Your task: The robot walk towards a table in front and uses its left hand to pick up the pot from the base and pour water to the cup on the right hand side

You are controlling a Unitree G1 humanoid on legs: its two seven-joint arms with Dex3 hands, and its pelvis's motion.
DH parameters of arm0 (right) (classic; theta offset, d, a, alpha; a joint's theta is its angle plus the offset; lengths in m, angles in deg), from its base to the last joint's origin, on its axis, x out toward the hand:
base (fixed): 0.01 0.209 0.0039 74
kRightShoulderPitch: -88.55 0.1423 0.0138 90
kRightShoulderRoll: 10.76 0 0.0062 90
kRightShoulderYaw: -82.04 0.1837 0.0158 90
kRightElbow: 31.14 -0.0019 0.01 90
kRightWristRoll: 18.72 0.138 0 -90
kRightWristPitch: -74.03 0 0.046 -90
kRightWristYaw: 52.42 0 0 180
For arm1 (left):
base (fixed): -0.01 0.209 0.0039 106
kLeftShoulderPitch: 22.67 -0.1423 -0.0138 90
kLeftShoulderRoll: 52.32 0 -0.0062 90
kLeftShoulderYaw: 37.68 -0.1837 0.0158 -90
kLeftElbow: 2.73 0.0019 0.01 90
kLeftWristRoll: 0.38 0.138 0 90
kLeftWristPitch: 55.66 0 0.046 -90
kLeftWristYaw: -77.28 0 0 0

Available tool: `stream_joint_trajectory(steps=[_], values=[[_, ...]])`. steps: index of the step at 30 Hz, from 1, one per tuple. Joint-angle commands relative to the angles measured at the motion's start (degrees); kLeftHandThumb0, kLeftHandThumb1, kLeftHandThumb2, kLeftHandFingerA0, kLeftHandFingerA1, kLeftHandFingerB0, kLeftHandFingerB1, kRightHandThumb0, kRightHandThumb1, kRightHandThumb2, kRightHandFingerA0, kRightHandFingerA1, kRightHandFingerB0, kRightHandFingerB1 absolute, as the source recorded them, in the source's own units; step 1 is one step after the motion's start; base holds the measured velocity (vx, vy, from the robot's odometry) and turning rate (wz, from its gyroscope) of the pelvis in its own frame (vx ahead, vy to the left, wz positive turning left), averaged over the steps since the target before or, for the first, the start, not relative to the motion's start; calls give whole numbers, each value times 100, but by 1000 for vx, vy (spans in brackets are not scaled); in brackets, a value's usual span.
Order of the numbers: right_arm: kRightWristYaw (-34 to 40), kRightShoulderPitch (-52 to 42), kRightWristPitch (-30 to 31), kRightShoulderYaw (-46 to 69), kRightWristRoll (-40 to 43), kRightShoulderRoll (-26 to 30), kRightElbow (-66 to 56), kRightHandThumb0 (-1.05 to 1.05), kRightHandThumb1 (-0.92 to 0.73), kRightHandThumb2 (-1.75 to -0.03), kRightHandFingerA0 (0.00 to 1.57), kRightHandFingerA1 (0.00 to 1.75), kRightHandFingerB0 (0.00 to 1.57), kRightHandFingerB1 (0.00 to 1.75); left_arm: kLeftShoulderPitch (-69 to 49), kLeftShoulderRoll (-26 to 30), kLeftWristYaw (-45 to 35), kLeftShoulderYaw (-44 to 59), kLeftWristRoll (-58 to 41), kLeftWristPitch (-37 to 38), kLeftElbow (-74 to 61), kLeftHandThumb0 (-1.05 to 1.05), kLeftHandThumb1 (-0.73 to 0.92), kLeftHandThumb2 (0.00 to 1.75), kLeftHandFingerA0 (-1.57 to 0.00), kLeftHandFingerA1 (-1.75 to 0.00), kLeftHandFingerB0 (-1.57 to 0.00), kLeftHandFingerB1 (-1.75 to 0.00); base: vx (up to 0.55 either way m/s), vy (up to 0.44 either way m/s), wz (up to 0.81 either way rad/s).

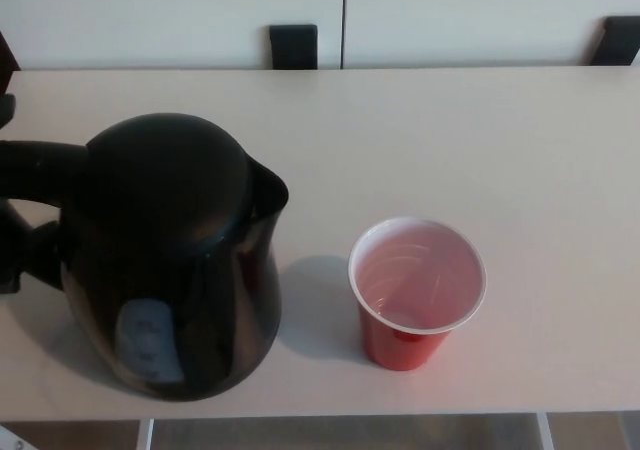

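A black electric kettle [170, 260] stands on the pale table [460, 130] at the left, its spout [268, 185] pointing right toward a red cup [415, 295] with a white inside. The cup stands upright a short way to the right of the kettle and looks empty. The kettle's handle [35, 158] runs off the left edge. A black part of my left hand [18, 255] shows at that edge, just under the handle and against the kettle's side; its grip is hidden. The kettle hides its base. My right hand does not show.
The table's front edge [400, 413] runs just below the kettle and the cup. White cabinet fronts [450, 15] rise behind the table, with two black cabinet handles [292, 47] showing above its far edge.
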Motion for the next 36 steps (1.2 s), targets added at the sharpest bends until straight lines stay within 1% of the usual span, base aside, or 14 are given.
stream_joint_trajectory(steps=[1,3,4,14,15,25,28,29,31,32,33,34,35,36], values=[[-94,52,82,78,93,165,113,-16,-41,-85,28,55,13,48,170,-37,187,-112,156,-90,-91,-35,39,57,-16,-37,-12,-33,0,0,0],[-81,57,95,71,82,157,89,-16,-41,-85,30,56,13,48,227,-42,244,-114,187,-72,-34,-35,39,57,-18,-38,-13,-33,0,0,0],[-86,71,113,65,77,154,77,-16,-42,-86,31,56,13,48,299,-48,311,-120,250,17,81,-20,29,83,-8,-51,-7,-50,0,0,0],[-5,-35,137,-28,21,80,-259,-16,-41,-86,31,56,15,48,819,17,767,-155,662,422,1152,-20,32,86,-10,-51,-9,-50,0,0,0],[9,-27,154,-20,35,78,-266,-16,-42,-86,30,55,14,48,900,38,809,-160,702,477,1308,-39,41,60,-25,-39,-17,-34,0,0,0],[32,50,284,-5,60,84,-389,-15,-42,-86,30,56,12,47,1441,273,965,-275,994,824,2433,-44,42,64,-28,-40,-21,-36,0,0,0],[76,74,291,-17,43,72,-449,-16,-42,-86,32,56,14,48,1636,284,1007,-364,1056,875,2748,-46,42,64,-31,-40,-27,-37,0,0,0],[66,93,273,-19,38,84,-445,-16,-41,-85,32,56,15,48,1753,277,1018,-417,1077,870,2889,-39,48,55,-39,-35,-35,-32,0,0,0],[46,121,297,-21,37,110,-431,-16,-41,-85,26,54,13,48,1919,278,1007,-504,1107,851,3073,-36,48,55,-56,-39,-59,-40,0,0,0],[46,130,304,-25,31,117,-432,-16,-41,-85,26,54,13,48,1984,279,965,-527,1093,826,3128,-36,48,55,-56,-39,-59,-40,0,0,0],[15,209,266,-10,36,139,-291,-17,-40,-85,28,54,13,48,2118,282,933,-591,1128,802,3234,-32,52,56,-67,-59,-72,-60,0,0,0],[-20,305,319,34,94,146,-190,-15,-40,-85,30,55,16,48,2283,276,982,-658,1192,793,3342,-27,55,57,-61,-119,-62,-111,0,0,0],[4,361,372,60,119,150,-134,-13,-40,-85,33,57,18,49,2596,194,961,-733,1188,630,3553,-29,63,56,-73,-169,-58,-157,0,0,0],[17,378,379,67,119,154,-110,-13,-40,-85,33,57,18,49,2717,163,942,-762,1175,570,3649,-29,63,56,-73,-169,-58,-157,0,0,0]])
